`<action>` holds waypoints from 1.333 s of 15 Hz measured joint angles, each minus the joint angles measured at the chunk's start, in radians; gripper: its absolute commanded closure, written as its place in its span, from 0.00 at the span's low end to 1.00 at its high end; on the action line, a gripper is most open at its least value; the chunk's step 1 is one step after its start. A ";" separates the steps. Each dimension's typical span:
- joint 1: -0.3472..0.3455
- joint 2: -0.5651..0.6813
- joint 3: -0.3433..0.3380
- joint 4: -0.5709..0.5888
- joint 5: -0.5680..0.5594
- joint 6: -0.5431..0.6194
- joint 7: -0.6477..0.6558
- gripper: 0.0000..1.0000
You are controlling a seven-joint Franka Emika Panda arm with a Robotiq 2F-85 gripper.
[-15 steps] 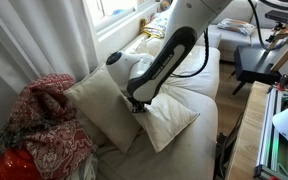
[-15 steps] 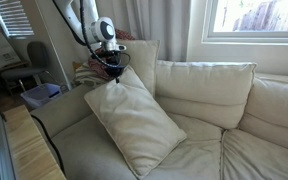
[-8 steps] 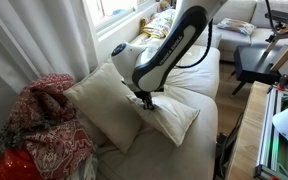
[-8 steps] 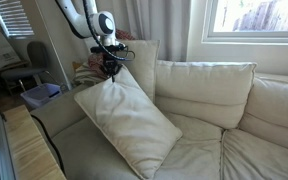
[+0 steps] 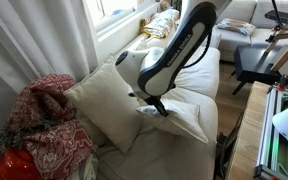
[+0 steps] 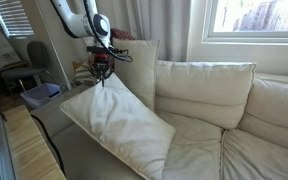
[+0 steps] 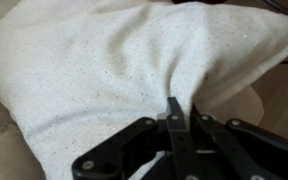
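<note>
Clearly the pillow [image 6: 119, 125] is acting soft, light and floppy, and its cloth is bunching where the hand [image 6: 101, 72] is pinching its top corner. A deeper bite there would probably be holding better. The pillow is hanging slantwise below the hand, its lower part resting on the couch [image 6: 234, 120].

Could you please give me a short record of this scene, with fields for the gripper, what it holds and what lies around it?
holder: gripper, shut on the upper corner of a cream throw pillow
grip detail: fabric bunches at the pinch in the wrist view
pillow pose: tilted, lower end resting on the sofa
behind it: second pillow, leaning at the sofa's end
nearby: red patterned cloth, heaped beside the sofa
</note>
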 measured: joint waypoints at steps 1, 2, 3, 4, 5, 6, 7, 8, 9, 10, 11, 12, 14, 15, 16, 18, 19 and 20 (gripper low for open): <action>0.001 0.004 0.010 -0.007 -0.004 -0.013 -0.029 0.65; 0.003 0.008 0.018 -0.012 -0.012 -0.030 -0.054 0.58; 0.006 0.013 0.026 -0.012 -0.022 -0.056 -0.075 0.52; 0.010 0.016 0.031 -0.011 -0.033 -0.076 -0.084 0.45; 0.015 0.017 0.033 -0.010 -0.046 -0.089 -0.084 0.36; 0.019 0.017 0.033 -0.008 -0.058 -0.093 -0.082 0.29; 0.020 0.016 0.033 -0.005 -0.065 -0.093 -0.076 0.20; 0.020 0.016 0.032 0.003 -0.069 -0.093 -0.066 0.14; 0.019 0.015 0.031 0.012 -0.070 -0.093 -0.051 0.07; 0.018 0.012 0.029 0.023 -0.069 -0.092 -0.031 0.01; 0.016 0.008 0.026 0.036 -0.066 -0.091 0.000 0.00; 0.013 0.001 0.024 0.050 -0.061 -0.091 0.038 0.00; 0.005 -0.018 0.019 0.083 -0.041 -0.091 0.103 0.00; 0.001 -0.031 0.016 0.102 -0.024 -0.091 0.131 0.00; -0.003 -0.044 0.014 0.122 -0.004 -0.092 0.158 0.00; -0.004 -0.057 0.013 0.134 -0.001 -0.093 0.159 0.00; -0.002 -0.053 0.013 0.133 -0.001 -0.093 0.159 0.00; -0.001 -0.048 0.013 0.133 -0.001 -0.093 0.159 0.00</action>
